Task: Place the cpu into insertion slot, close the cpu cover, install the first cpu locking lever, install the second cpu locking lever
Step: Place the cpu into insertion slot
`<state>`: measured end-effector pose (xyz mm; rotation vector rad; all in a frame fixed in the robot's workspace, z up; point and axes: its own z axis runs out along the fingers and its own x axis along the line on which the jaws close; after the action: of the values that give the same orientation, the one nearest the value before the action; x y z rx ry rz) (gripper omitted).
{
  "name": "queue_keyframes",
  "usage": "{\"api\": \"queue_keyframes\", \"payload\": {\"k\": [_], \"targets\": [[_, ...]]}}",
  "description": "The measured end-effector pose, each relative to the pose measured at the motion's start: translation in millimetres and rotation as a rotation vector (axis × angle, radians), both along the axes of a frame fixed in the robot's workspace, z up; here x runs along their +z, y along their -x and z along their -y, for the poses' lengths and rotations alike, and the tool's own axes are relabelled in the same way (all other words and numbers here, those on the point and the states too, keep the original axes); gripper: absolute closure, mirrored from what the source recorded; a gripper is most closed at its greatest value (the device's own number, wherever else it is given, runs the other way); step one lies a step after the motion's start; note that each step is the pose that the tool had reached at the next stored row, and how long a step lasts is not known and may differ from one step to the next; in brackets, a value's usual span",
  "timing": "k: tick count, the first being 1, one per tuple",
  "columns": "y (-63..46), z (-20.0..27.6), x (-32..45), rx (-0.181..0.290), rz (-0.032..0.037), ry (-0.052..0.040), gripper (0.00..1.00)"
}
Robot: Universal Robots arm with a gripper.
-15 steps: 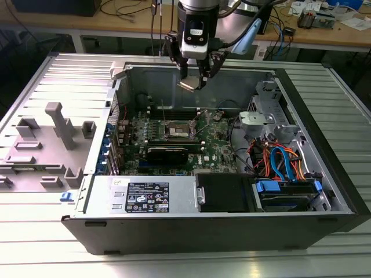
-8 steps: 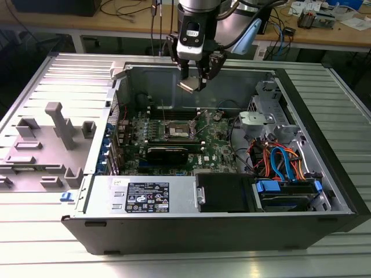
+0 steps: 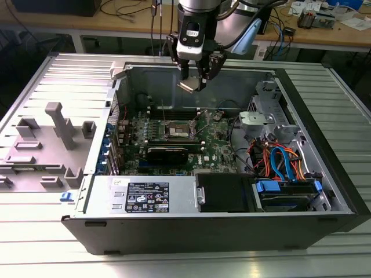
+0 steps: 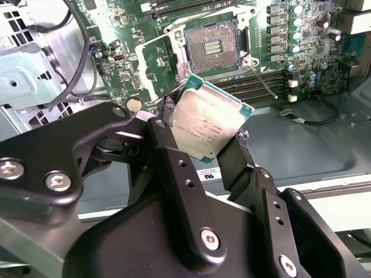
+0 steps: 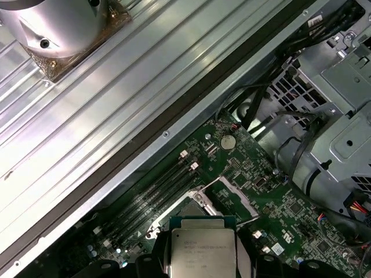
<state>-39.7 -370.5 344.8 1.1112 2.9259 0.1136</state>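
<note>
Second wrist view: claw [image 4: 204,120] grips cpu [image 4: 212,128], insertion slot [image 4: 211,46] uncovered beyond.

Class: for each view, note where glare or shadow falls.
Exterior view: the cpu glints in the gripper, while the case interior lies dim. Second wrist view: patchy sheen on the cpu's top. First wrist view: bright streaks along the ribbed metal surface.

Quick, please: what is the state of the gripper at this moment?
Gripper: closed, holding the cpu in the air above the motherboard.
</note>
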Motion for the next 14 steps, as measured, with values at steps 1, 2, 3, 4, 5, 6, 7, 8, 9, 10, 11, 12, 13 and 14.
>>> {"api": "queue_keyframes", "payload": {"k": [1,2,3,4,5,6,7,8,9,10,11,12,13,14], "targets": [[0.0,0.0,0.0,0.000,0.0000,0.0000,0.45],[0.0,0.0,0.0,-0.002,0.0000,0.0000,0.45],[0.0,0.0,-0.2,-0.008,0.0000,0.0000,0.45],[0.0,0.0,-0.5,-0.019,0.0001,-0.0001,0.45],[0.0,0.0,-0.8,-0.028,0.0001,0.0000,0.45],[0.0,0.0,-1.6,-0.046,0.0000,0.0004,0.45],[0.0,0.1,-2.1,-0.059,0.0000,0.0004,0.45],[0.0,0.1,-2.4,-0.069,0.0000,0.0005,0.45],[0.0,0.1,-2.9,-0.082,0.0000,0.0005,0.45],[0.0,0.1,-3.3,-0.095,0.0000,0.0005,0.45],[0.0,0.1,-3.8,-0.108,0.0000,0.0005,0.45],[0.0,0.1,-4.4,-0.121,0.0000,0.0005,0.45],[0.0,0.1,-5.1,-0.137,0.0000,0.0005,0.45],[0.0,0.1,-5.6,-0.148,0.0000,0.0005,0.45]]}}
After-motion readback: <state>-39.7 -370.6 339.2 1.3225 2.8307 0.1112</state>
